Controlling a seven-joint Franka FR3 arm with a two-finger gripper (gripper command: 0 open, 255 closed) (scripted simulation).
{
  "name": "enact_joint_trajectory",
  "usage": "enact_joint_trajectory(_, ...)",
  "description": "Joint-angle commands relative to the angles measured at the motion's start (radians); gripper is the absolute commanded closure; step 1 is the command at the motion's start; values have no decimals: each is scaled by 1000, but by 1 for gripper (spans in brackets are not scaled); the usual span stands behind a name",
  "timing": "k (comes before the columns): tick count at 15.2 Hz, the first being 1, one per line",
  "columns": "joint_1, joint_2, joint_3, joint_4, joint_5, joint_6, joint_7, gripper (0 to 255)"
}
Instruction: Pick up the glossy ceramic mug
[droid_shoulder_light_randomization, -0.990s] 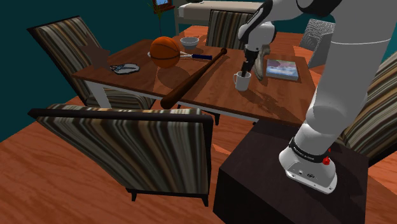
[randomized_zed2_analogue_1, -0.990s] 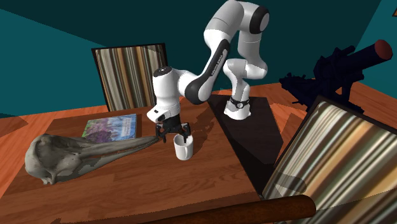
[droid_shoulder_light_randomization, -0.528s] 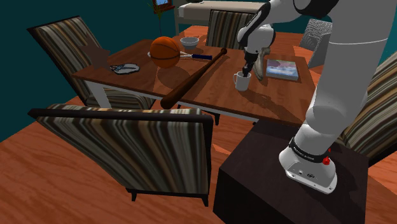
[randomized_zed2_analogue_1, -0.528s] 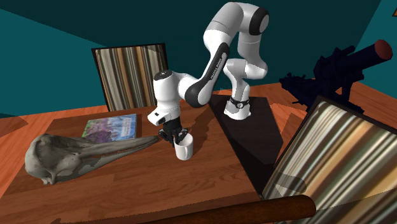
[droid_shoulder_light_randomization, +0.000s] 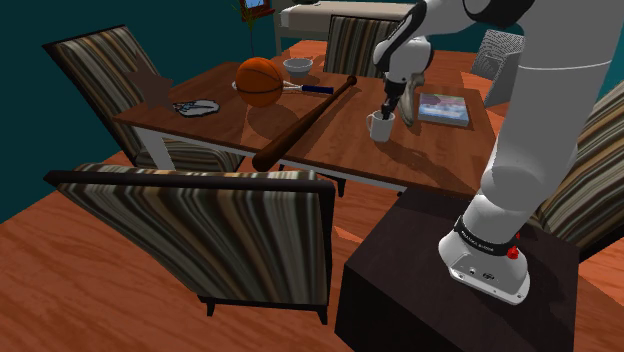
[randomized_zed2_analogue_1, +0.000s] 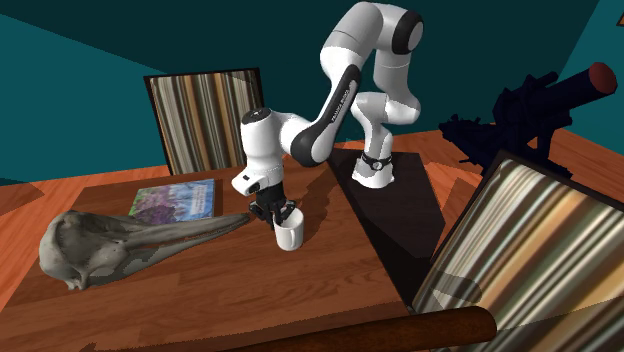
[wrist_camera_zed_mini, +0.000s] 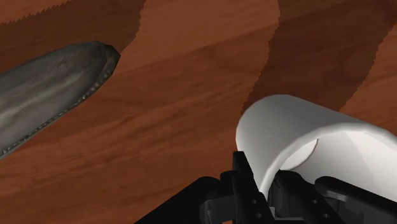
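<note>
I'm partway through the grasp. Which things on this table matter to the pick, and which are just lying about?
In the job:
white mug
end effector, shut on the mug's wall

Lying about:
animal skull
book
basketball
baseball bat
small bowl
striped chairs

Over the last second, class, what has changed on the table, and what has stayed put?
The gripper has closed: its fingers, apart a second ago, now clasp the rim of the white mug. The mug may have risen a touch in the shoulder view, hardly more. The skull, book, bat and basketball lie as before.
</note>
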Motion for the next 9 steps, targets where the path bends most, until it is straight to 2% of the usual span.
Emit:
enact_joint_trajectory(1, 3, -16, -5, 6, -14, -20, 10, 255)
enact_joint_trajectory(9, 16, -86, -22, 40, -71, -110, 54, 255)
